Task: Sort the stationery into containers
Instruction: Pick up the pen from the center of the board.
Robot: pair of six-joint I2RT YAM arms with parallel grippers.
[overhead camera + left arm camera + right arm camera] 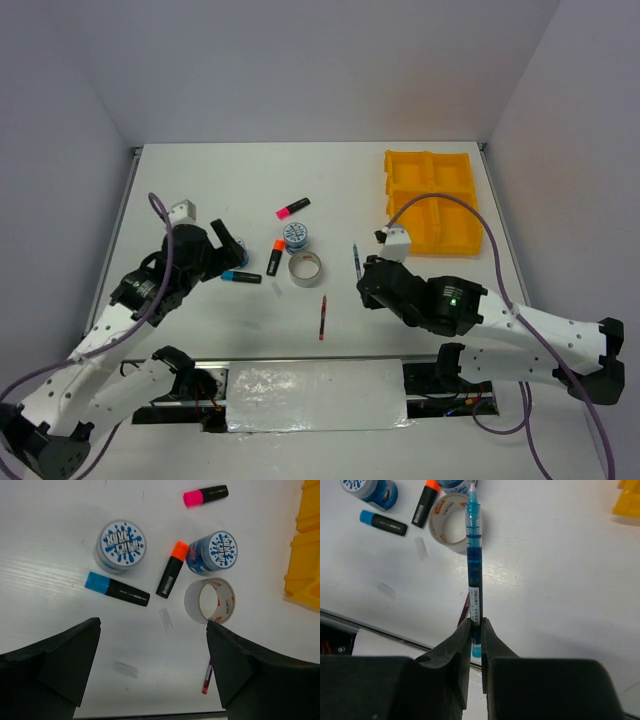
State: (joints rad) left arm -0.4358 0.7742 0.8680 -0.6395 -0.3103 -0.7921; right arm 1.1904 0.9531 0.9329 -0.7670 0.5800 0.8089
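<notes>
Blue pen pinched by its tail, short of the tray

We see the right gripper [476, 625] clamped on the very end of the thin translucent blue pen [474, 555], so we judge it may swing or slip before reaching the yellow-orange four-compartment plastic tray [430, 153] at the table's far right corner. The left gripper [152, 624] gapes wide, empty. Only the top view shows the whole tray, and the right wrist view shows the grip most closely.

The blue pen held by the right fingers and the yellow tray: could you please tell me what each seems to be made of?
Blue pen: apparently clear, glossy plastic, since blue ink shows through the barrel. Yellow tray: probably moulded opaque plastic, judging by its even bright colour and thin dividing walls; it looks fairly matt, though that is hard to tell from above.
</notes>
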